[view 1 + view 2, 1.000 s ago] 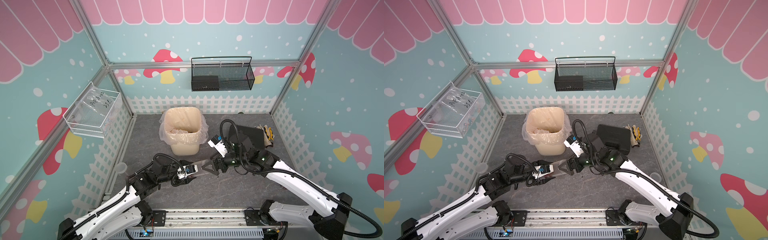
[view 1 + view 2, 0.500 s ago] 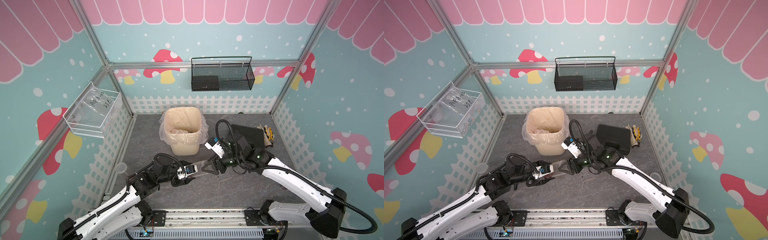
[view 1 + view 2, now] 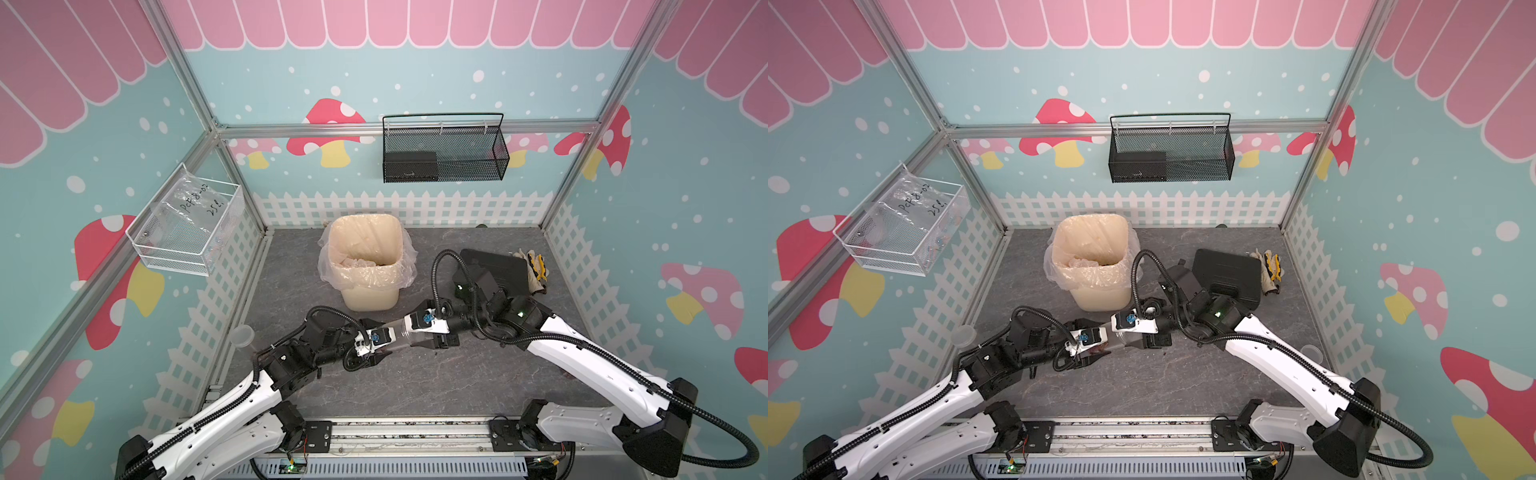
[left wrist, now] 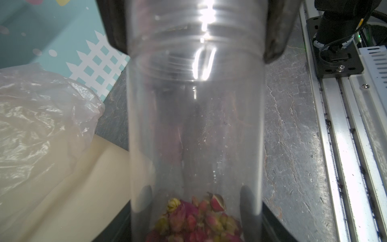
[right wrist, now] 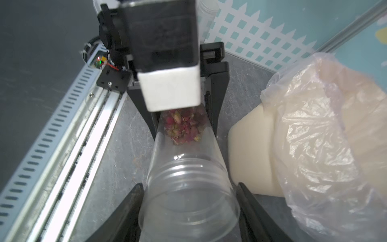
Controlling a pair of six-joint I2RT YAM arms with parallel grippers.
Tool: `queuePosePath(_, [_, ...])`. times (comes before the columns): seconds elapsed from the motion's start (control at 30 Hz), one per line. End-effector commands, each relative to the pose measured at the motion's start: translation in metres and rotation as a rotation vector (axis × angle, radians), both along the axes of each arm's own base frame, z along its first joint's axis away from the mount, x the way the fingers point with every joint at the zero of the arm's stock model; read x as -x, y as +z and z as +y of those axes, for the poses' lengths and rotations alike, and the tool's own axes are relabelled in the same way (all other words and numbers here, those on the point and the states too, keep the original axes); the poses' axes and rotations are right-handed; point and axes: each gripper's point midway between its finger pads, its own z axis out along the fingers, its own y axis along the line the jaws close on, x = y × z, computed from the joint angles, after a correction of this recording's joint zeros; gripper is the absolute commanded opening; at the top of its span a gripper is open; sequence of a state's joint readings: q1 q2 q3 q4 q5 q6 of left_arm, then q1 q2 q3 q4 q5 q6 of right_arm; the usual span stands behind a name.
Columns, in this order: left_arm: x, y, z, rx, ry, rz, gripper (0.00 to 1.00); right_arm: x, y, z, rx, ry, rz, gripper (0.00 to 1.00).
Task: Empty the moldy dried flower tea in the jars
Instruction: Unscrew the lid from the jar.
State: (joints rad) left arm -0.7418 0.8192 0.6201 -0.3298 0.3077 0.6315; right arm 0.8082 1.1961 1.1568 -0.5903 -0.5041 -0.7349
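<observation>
One clear jar [image 3: 399, 334] hangs on its side just in front of the cream bin [image 3: 365, 291], held from both ends. My left gripper [image 3: 392, 341] is shut on its closed base end, where the moldy dried flower tea [image 4: 194, 220] lies as a red and yellowish clump, also seen as tea [image 5: 182, 127] in the right wrist view. My right gripper [image 3: 410, 332] is shut on the threaded mouth end, its black fingers [image 5: 134, 209] pressed against either side of the rim. A second jar [image 3: 242, 336] stands by the left fence.
The bin's plastic liner [image 5: 324, 136] bulges close beside the held jar. A black case [image 3: 503, 266] and gloves [image 3: 534, 270] lie at the back right. A black wire basket [image 3: 442, 149] hangs on the back wall, a white one [image 3: 187, 224] on the left wall. The metal rail [image 3: 407, 432] runs along the front.
My right gripper has turned at the jar's mouth end and shut on it. The left arm has stayed still with the jar.
</observation>
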Motion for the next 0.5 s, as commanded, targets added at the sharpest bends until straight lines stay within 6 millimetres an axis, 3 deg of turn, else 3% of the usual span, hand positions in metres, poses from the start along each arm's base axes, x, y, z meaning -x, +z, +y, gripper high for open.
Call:
queuePosePath(0.0, [0.016,-0.002,-0.009,0.007,-0.101,0.015,0.2,-0.021,0.012,0.0,0.021,0.071,-0.324,0.2])
queuePosePath(0.23, [0.017,0.0,-0.008,0.011,-0.096,0.008,0.2,-0.017,0.011,0.006,0.005,0.116,-0.354,0.29])
queuePosePath(0.27, [0.017,0.0,-0.008,0.011,-0.097,0.009,0.2,-0.017,0.012,0.007,-0.001,0.11,-0.345,0.36])
queuePosePath(0.37, [0.016,-0.001,-0.008,0.008,-0.092,0.009,0.2,-0.017,0.017,0.01,-0.036,0.072,-0.287,0.77])
queuePosePath(0.43, [0.015,0.0,-0.006,0.006,-0.077,0.004,0.2,-0.011,0.025,0.01,-0.079,0.062,-0.238,0.95])
queuePosePath(0.47, [0.013,0.0,-0.005,0.004,-0.065,-0.003,0.2,-0.005,0.029,0.01,-0.102,0.071,-0.21,0.98])
